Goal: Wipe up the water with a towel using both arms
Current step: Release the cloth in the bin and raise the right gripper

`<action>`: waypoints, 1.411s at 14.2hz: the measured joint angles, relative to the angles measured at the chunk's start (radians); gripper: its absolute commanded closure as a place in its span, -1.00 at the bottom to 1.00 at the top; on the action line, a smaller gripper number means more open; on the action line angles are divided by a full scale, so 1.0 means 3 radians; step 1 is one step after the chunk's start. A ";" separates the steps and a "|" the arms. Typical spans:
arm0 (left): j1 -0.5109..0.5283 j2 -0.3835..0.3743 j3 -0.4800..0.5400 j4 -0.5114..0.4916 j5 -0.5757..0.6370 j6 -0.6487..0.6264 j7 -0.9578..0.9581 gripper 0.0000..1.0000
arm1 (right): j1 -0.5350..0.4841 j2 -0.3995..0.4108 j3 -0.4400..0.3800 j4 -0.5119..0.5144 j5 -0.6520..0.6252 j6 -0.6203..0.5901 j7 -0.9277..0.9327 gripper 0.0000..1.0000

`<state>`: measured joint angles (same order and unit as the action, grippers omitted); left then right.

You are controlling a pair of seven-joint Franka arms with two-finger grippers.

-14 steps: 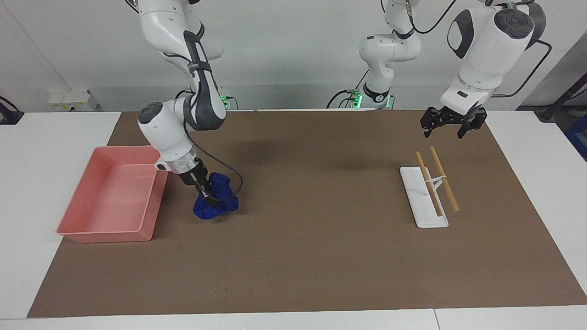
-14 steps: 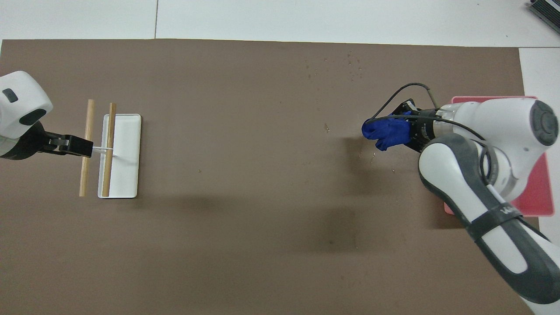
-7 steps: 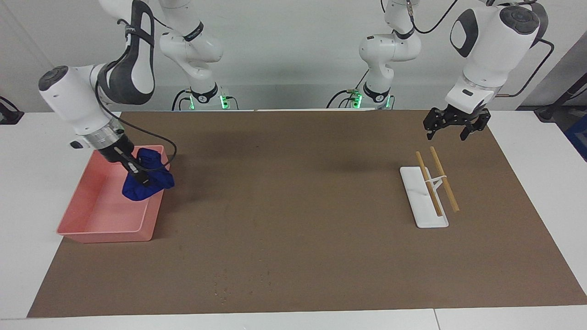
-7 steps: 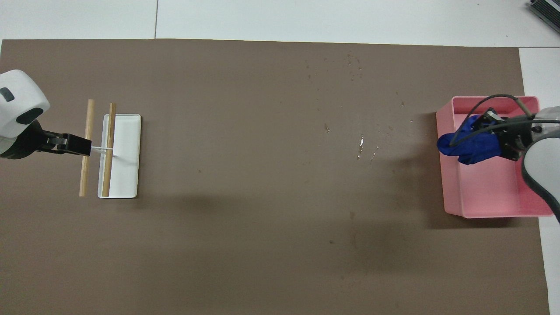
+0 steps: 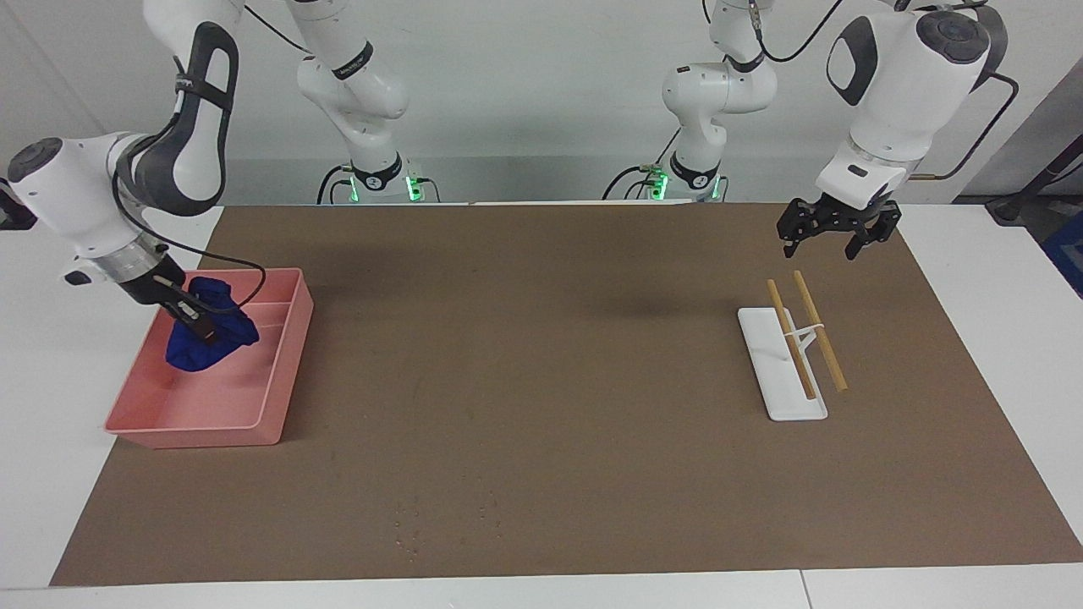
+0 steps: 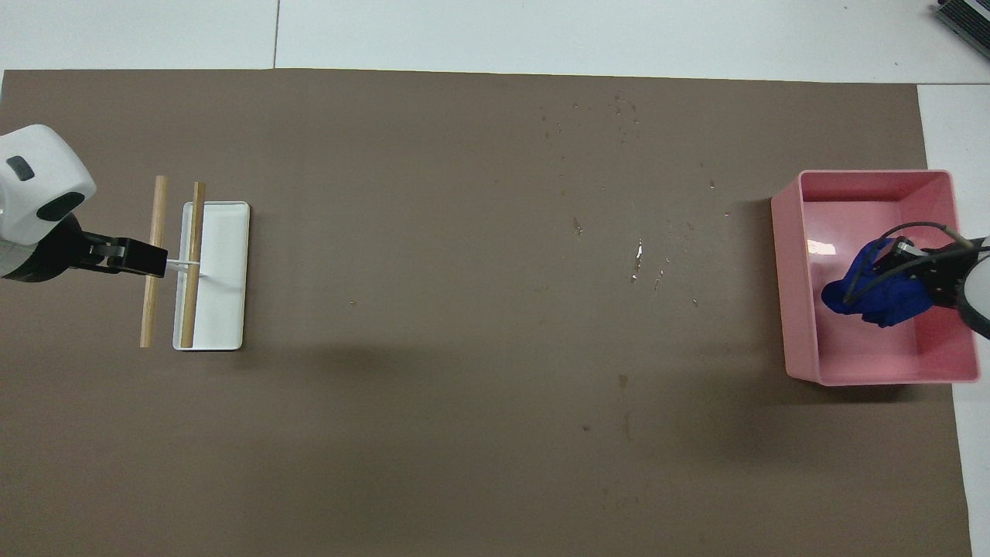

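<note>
The deep blue towel (image 5: 196,348) (image 6: 878,298) hangs bunched from my right gripper (image 5: 201,328) (image 6: 901,259), which is shut on it. Towel and gripper are over the inside of the pink tray (image 5: 286,364) (image 6: 790,309), at the right arm's end of the table. Water (image 5: 410,529) (image 6: 623,124) shows as tiny scattered drops on the brown mat, farther from the robots than the tray. A few more drops (image 6: 638,259) lie nearer the tray. My left gripper (image 5: 819,250) (image 6: 139,259) waits open in the air over the mat, beside the white rack.
A white rack (image 5: 783,372) (image 6: 224,271) with two wooden rods (image 5: 819,330) (image 6: 153,255) across it stands at the left arm's end of the table. The brown mat (image 5: 575,381) covers most of the white table.
My right arm has swung the towel away from the mat, over the tray's wall and into the space above the tray. The left arm has barely moved.
</note>
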<state>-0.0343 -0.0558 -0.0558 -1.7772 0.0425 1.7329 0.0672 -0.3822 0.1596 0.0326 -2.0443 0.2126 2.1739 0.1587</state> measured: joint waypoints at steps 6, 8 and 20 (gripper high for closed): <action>-0.0002 0.0000 0.0002 -0.0001 -0.0003 0.0002 -0.0004 -1.00 | -0.0078 -0.0106 -0.0008 -0.0282 -0.0005 -0.0045 -0.0050 -0.99; -0.0001 0.0000 0.0002 -0.0001 -0.0003 0.0002 -0.0008 -1.00 | -0.0075 -0.0146 -0.0001 -0.0282 -0.0005 -0.0048 -0.0161 -1.00; -0.0002 -0.0001 0.0001 0.0000 -0.0112 0.0072 -0.0011 -1.00 | 0.0835 -0.0565 0.0095 0.0809 -0.0720 -0.1278 -0.0213 -1.00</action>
<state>-0.0348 -0.0562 -0.0555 -1.7772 0.0090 1.7546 0.0639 -0.1317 -0.0099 0.0610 -1.8015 -0.0034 1.7907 0.0947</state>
